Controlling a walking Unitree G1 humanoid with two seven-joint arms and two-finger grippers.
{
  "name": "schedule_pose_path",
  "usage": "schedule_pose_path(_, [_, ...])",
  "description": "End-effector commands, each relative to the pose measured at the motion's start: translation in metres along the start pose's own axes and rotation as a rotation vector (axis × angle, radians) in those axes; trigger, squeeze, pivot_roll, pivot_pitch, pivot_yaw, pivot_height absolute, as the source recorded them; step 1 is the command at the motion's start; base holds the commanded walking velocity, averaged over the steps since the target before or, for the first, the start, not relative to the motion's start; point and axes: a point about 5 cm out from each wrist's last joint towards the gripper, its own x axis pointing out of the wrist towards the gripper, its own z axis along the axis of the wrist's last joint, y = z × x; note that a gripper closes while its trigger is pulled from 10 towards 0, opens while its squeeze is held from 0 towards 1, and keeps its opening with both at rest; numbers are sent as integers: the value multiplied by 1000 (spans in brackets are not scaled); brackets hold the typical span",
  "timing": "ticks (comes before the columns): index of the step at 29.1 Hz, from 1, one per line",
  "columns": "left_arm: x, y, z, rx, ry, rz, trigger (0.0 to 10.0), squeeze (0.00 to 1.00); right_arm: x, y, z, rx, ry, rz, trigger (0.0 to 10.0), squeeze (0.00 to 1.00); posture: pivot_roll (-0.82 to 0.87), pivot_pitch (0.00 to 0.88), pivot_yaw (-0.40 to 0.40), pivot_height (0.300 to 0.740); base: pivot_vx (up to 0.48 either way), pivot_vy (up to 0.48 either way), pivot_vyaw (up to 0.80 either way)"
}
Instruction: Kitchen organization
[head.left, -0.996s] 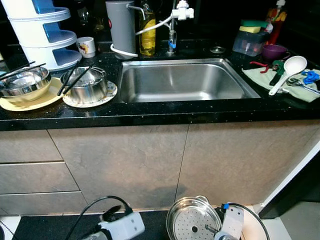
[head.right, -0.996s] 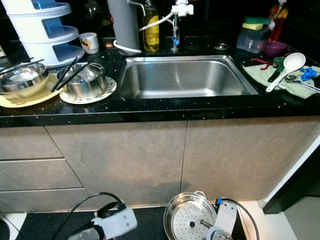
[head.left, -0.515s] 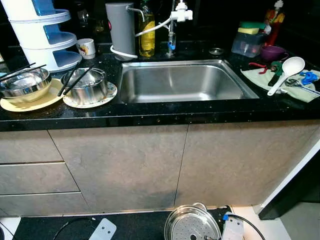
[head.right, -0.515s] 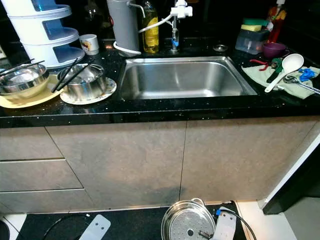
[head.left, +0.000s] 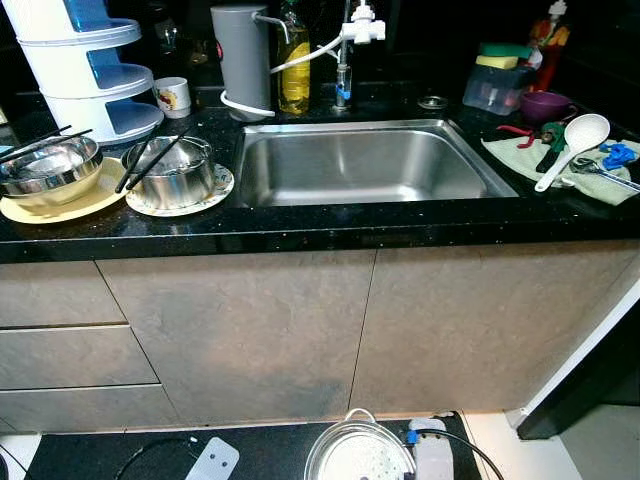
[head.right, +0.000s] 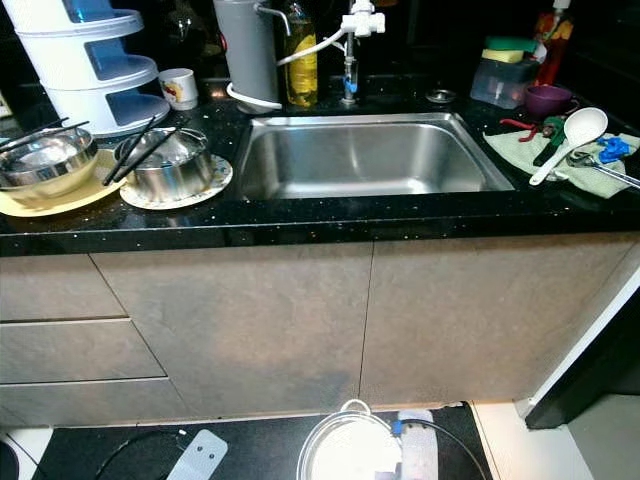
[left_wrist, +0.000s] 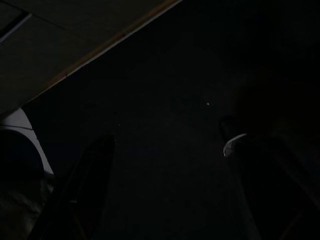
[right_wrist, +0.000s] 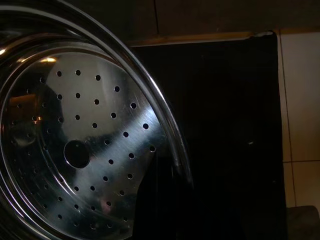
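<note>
On the speckled black stone counter (head.left: 330, 225), two shiny steel bowls (head.left: 45, 168) sit on plates, left of the brushed rectangular steel sink (head.left: 365, 160). The left gripper (left_wrist: 165, 190) hangs in shadow, fingers spread, empty. Low right, the right gripper (head.left: 432, 462) holds the round perforated steel steamer tray (right_wrist: 85, 145); its jaw gap cannot be told.

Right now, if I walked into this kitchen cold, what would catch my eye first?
Probably the big steel sink set in the black counter, with two steel bowls on plates to its left, chopsticks laid across them. Low down by the floor, the robot's right claw carries a perforated steamer pan. A white ladle lies on a cloth at the right.
</note>
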Motion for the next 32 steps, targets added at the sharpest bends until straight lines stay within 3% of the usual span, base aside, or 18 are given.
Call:
schedule_pose_path(1, [-2,-3,-7,-40,33,-10,10000,67,-2,0,-11,16,28,6,10000,0,-72,125,-10,740,0,0,0])
schedule_pose_path(7, [-1,-3,-6,-65,49,-21,10000,0,-3,-1,-14,22,52,3,10000,0,-75,119,-10,740,0,0,0])
schedule_pose_path(12, [0,-2,-3,2,31,-11,10000,0,-5,-9,-26,12,162,-67,10000,0,-75,117,-10,740,0,0,0])
schedule_pose_path(16, [0,-3,0,40,18,-33,10000,0,-4,-10,-22,59,132,-72,10000,0,-75,117,-10,740,0,0,0])
schedule_pose_path(23, [1,-1,6,98,-22,-17,10000,0,-3,-11,-17,52,105,-72,10000,0,-71,125,-9,740,0,0,0])
schedule_pose_path(27, [2,3,10,41,-36,-8,10000,0,-2,-10,-14,48,99,-61,10000,0,-70,130,-6,740,0,0,-109])
schedule_pose_path(32, [2,6,12,48,-41,-1,10000,0,-2,-10,-14,66,103,-65,10000,0,-68,131,-5,740,0,0,-160])
